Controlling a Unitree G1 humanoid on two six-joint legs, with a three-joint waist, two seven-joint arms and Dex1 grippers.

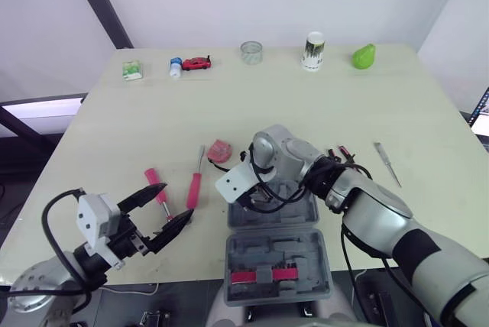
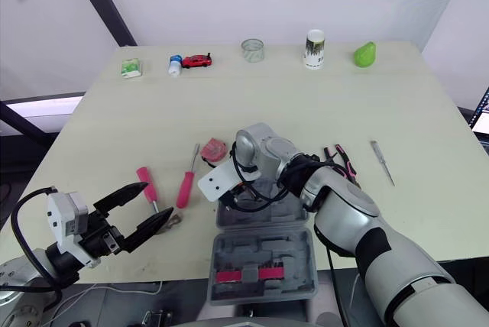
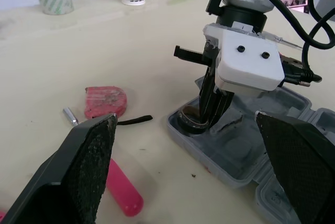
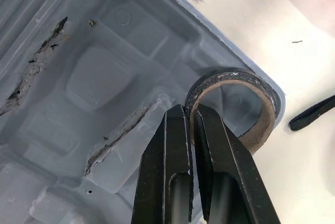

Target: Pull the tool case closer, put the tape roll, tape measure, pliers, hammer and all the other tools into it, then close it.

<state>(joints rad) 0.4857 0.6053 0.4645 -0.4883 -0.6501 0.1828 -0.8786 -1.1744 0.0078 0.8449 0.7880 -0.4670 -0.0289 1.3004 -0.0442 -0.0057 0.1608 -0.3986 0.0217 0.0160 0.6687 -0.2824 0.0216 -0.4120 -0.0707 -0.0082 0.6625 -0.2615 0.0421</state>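
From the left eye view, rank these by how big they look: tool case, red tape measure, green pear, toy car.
1. tool case, clearly largest.
2. tape measure and green pear: they look about alike, and the pear sits farther back, so I won't rank them.
3. toy car, smallest.

The table point(image 1: 321, 113) holds a tool case point(image 1: 306, 247), tape measure point(image 1: 220, 150), pliers point(image 1: 341, 153) and toy car point(image 1: 196, 63).

Random stuff lined up across the upper part of the frame on the tabletop point(image 1: 306, 113): small green box point(image 1: 132, 71) on the left, little bottle point(image 1: 176, 67) just beside a red toy car point(image 1: 197, 63), patterned white cup point(image 1: 313, 50), and a green pear point(image 1: 364, 56) furthest right.
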